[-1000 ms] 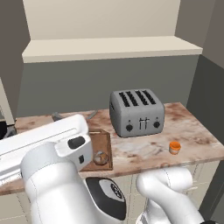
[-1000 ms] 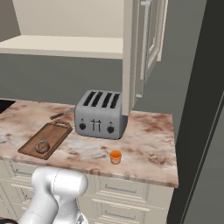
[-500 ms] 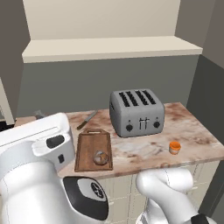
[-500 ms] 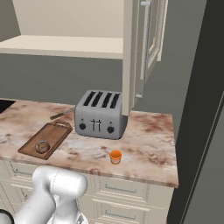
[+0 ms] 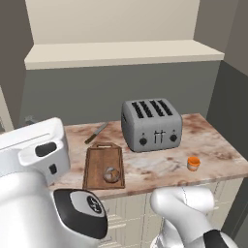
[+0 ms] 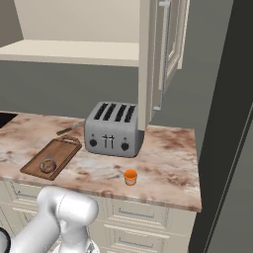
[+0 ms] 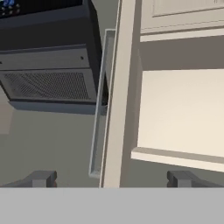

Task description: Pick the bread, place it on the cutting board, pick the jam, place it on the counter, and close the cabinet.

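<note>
Left base view. Bread: lies on the near end of the cutting board, so that placement reads as done. Jam: stands upright on the counter, well right of the board and in front of the toaster; also done. Knife: lies beyond the board, apart from it.

Right base view. Cabinet: its door stands swung out over the toaster, edge toward the camera; closing it looks like the remaining step.

Hand view. Gripper: fingers spread wide, nothing between them, straddling the cream door edge, probably lined up to push it. Shelf interior pale to the right; dark vent hood to the left.
</note>
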Available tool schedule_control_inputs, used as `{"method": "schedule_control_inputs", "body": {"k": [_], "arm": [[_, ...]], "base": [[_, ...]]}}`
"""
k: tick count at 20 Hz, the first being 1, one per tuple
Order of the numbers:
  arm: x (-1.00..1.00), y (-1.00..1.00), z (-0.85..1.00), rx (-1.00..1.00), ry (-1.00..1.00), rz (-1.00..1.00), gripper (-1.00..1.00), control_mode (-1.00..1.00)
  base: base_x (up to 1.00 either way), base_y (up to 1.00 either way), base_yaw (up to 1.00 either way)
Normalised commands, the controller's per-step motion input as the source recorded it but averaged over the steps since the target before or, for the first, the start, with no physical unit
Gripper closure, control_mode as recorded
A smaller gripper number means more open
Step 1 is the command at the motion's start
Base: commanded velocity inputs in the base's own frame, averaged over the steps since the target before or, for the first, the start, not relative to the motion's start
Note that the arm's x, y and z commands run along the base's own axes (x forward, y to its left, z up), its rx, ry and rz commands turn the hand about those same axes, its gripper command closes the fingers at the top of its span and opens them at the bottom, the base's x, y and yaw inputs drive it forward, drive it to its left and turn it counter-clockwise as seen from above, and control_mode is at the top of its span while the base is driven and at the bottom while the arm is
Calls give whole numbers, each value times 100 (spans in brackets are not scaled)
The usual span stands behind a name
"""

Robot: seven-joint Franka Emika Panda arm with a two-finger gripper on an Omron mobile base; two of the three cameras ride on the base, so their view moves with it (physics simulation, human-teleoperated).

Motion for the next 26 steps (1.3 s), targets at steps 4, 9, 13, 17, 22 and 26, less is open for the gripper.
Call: {"method": "schedule_control_inputs", "body": {"k": [4,9,13,17,22,26], "arm": [[0,4,7,0,0,-6,-100,-100],[0,1,0,0,-2,-13,-100,-100],[0,9,0,0,-3,-9,-100,-100],[0,13,0,0,-4,-8,-100,-100],[5,6,0,0,-4,-9,-100,-100],[23,2,0,0,-4,-9,-100,-100]], "base": [[0,0,0],[0,0,0],[0,0,0],[0,0,0],[0,0,0],[0,0,0]]}}
